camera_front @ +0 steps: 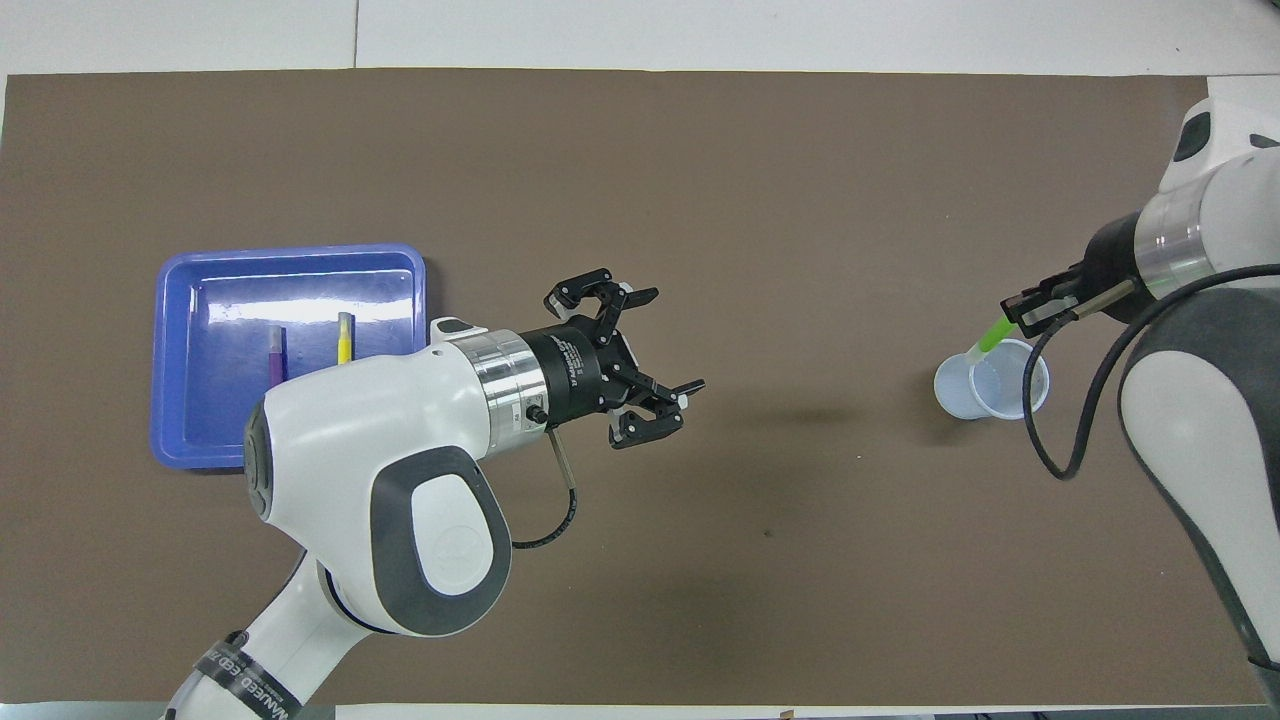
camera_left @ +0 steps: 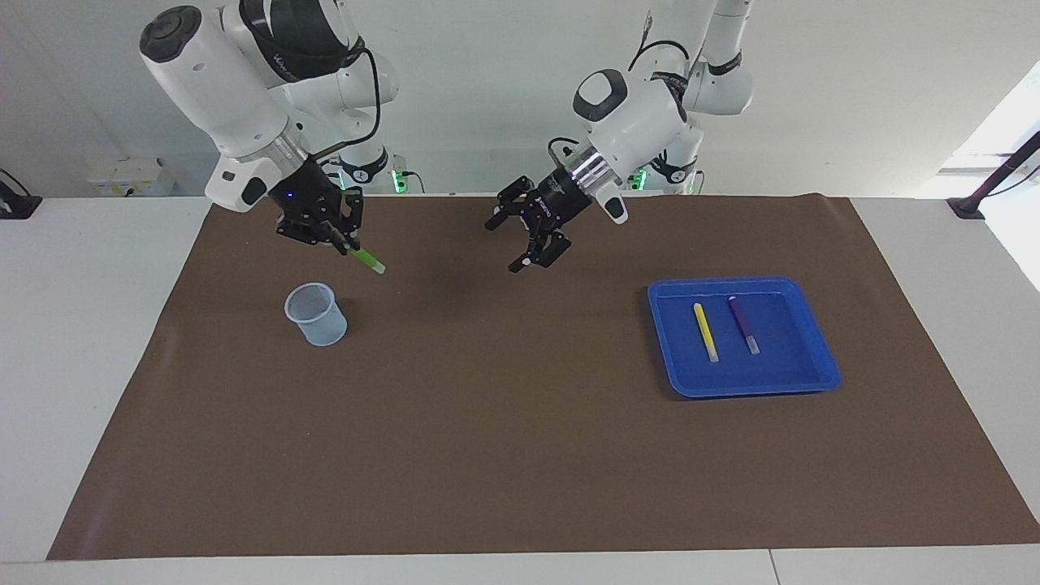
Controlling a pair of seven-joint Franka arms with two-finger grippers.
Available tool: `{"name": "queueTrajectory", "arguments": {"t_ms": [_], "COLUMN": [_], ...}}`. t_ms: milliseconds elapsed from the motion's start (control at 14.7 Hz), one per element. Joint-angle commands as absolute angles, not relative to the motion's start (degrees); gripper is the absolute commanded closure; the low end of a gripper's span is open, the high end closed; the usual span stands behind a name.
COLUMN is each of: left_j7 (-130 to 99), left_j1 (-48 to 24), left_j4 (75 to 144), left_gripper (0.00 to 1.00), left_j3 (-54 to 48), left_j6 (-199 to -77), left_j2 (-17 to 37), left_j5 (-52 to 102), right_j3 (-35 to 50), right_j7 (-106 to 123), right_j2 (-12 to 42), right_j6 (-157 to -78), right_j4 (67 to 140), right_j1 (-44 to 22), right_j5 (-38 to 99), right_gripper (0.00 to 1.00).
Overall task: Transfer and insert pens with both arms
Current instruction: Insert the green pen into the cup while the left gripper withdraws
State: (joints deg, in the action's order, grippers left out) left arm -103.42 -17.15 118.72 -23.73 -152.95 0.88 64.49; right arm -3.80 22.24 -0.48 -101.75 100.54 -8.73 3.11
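Small white lettering runs round the black body of the left gripper (camera_front: 640, 375) but is too fine to read, as is the strap print low on that arm. This gripper hangs over bare brown mat (camera_left: 520, 455), fingers spread wide, holding nothing. The right gripper (camera_left: 335, 237) is clamped on the bright green marker pen (camera_left: 366, 260), slanting down over the clear plastic cup (camera_left: 317, 314). The yellow pen (camera_left: 705, 331) and purple pen (camera_left: 743, 323) lie side by side in the blue plastic tray (camera_left: 812, 357).
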Motion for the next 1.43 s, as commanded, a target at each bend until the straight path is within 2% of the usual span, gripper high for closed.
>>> {"name": "queueTrajectory", "arguments": {"t_ms": [0,273,546,750,819,887,955,1023,1092,1364], "left_j7": [-103.01,-99.69,-92.04,-84.57,-83.59,-82.98,-81.75,-79.22,-75.88,-65.77], "left_j1": [-13.55,-11.43,-9.06,-6.51,-5.81,-4.76,-4.05,-2.82,-1.42,3.67], "left_j4": [120.59,120.67,121.11,120.94,120.85,120.85,120.76,120.59,120.41,120.32], "left_gripper": [0.00,0.00,0.00,0.00,0.00,0.00,0.00,0.00,0.00,0.00], "left_j3": [-23.38,-23.38,-23.29,-23.29,-23.29,-23.29,-23.29,-23.20,-23.29,-23.20], "left_j6": [-149.51,-146.78,-144.24,-138.27,-136.77,-135.63,-133.96,-131.86,-129.14,-122.45], "left_j2": [-1.23,-1.23,-1.14,-1.23,-1.23,-1.23,-1.32,-1.32,-1.58,-2.20], "left_j5": [65.04,61.45,60.91,52.24,49.68,48.35,47.30,45.55,43.09,36.84], "right_j3": [-3.43,-3.34,-3.34,-3.34,-3.34,-3.34,-3.34,-3.25,-3.25,-3.25], "right_j7": [30.90,32.61,32.43,31.99,31.99,32.08,32.08,32.25,32.34,31.47], "right_j2": [2.54,1.24,0.00,-1.75,-1.84,-1.85,-1.67,-1.32,-1.06,1.14], "right_j6": [-105.37,-109.15,-109.33,-112.48,-112.67,-112.68,-112.68,-112.15,-111.10,-103.10], "right_j4": [100.90,107.92,110.82,114.95,115.22,115.05,114.70,113.91,112.25,104.86], "right_j1": [-5.11,-3.08,-3.16,-3.16,-3.16,-3.16,-3.08,-3.08,-2.99,-2.90], "right_j5": [1.23,1.32,1.32,1.32,1.32,1.32,1.32,1.84,2.45,16.65], "right_gripper": [1.00,1.00,1.00,1.00,0.80,0.64,0.35,0.20,0.15,0.07]}}
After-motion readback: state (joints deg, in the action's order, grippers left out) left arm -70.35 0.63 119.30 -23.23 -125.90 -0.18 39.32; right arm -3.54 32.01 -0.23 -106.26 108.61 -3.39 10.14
